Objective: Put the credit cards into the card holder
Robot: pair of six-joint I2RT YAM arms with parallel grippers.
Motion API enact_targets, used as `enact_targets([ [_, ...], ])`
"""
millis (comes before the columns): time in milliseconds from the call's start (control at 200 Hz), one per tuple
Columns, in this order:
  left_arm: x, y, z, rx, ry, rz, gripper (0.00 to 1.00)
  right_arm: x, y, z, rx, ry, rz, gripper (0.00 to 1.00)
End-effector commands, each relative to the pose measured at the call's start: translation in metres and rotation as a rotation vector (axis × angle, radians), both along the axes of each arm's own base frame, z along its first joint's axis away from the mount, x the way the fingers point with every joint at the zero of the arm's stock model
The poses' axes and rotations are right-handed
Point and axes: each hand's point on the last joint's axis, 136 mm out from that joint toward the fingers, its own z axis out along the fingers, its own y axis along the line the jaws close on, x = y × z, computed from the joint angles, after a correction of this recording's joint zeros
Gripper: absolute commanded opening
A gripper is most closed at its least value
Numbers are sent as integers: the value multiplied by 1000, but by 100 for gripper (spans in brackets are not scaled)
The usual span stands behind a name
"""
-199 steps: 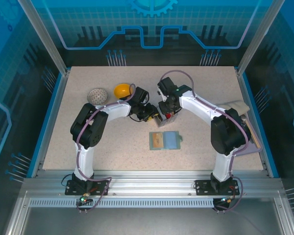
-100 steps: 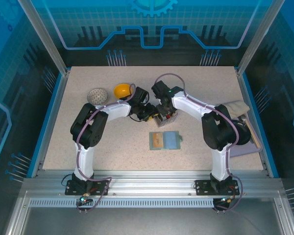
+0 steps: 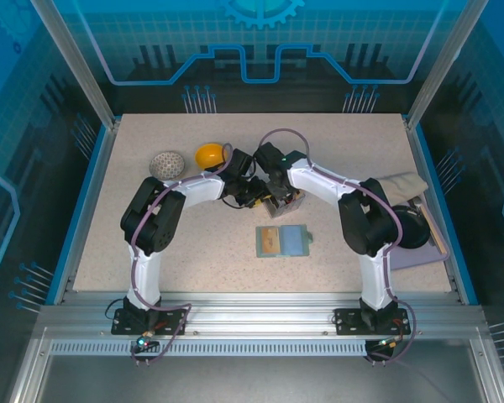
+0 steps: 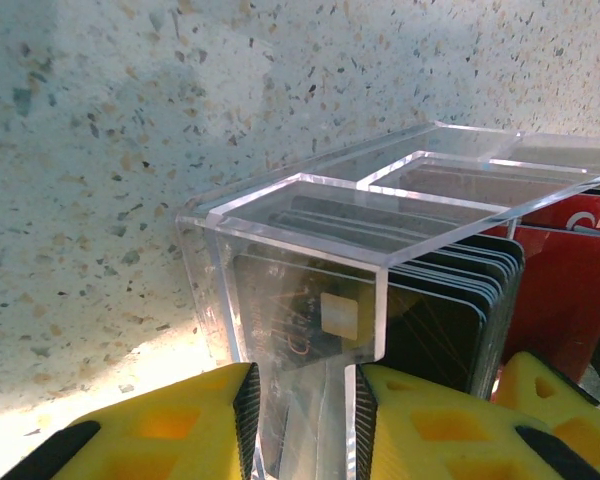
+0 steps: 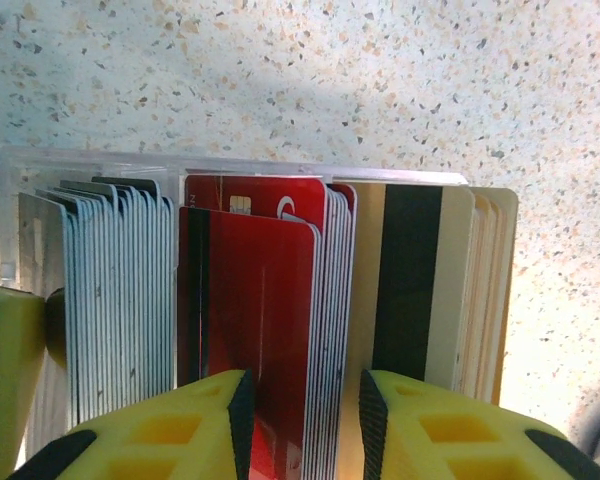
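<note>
Clear box (image 4: 310, 215) holds three stacks of credit cards (image 5: 260, 300); one card holder (image 3: 296, 241).

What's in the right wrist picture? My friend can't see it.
A clear plastic box holds credit cards standing on edge: grey-white ones on the left, red ones in the middle, tan ones with a black stripe on the right. The right gripper has its yellow fingers either side of the red cards, above a speckled table.

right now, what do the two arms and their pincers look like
Both the left arm and right arm have white segments, black joints and a lilac cable along them. The left pincer and right pincer have chunky yellow fingers with recessed pockets and dark inner edges.
</note>
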Motion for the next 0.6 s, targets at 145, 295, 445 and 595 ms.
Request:
enact_targets([
  [145, -18, 13, -26, 61, 86, -1, 33, 3, 1, 20, -37, -66, 24, 25],
  [295, -18, 13, -27, 63, 89, -1, 33, 2, -1, 19, -45, -60, 21, 24],
  [445, -19, 14, -27, 64, 89, -3, 33, 1, -1, 20, -42, -61, 17, 24],
  [595, -20, 14, -27, 64, 91, -1, 32, 2, -2, 22, -42, -67, 14, 23],
])
